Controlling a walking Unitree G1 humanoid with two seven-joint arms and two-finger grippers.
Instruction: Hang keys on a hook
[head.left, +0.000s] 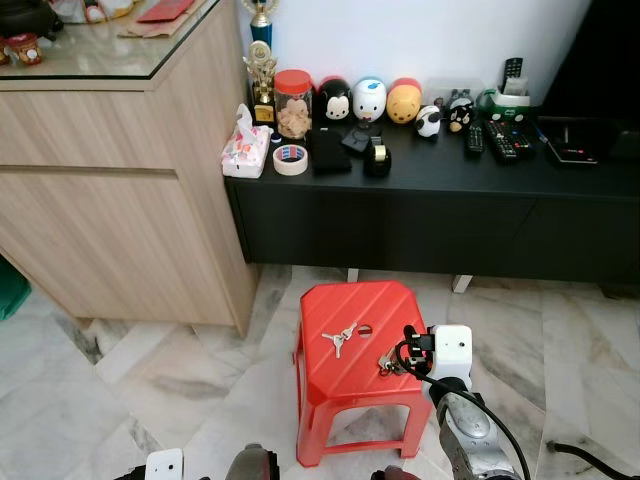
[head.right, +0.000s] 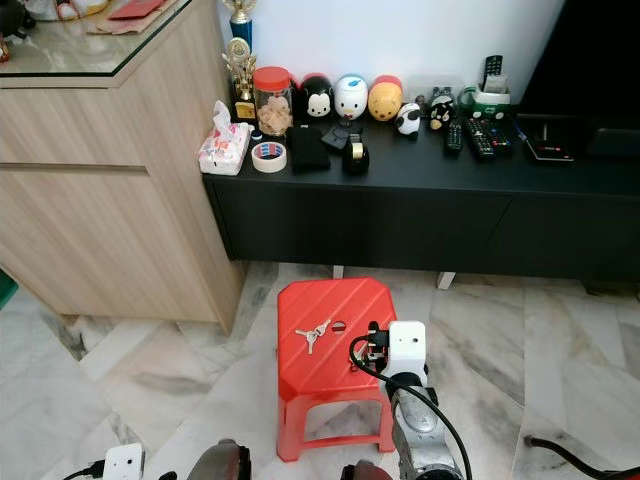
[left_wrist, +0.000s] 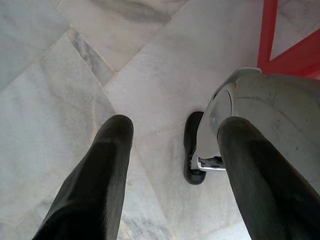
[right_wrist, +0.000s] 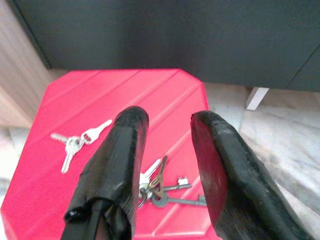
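A red plastic stool stands on the marble floor in front of me. Two bunches of keys lie on its top. The silver bunch rests near the middle. A darker bunch on a ring lies by the stool's right front edge. My right gripper is open and hovers just above the darker bunch, the keys showing between and below its fingers. Its white wrist block is at the stool's right edge. My left gripper hangs open over the floor, holding nothing.
A low black cabinet runs behind the stool and carries toy figures, a jar, tape rolls and remotes. A wooden cabinet stands at the left. A black cable lies on the floor at the right.
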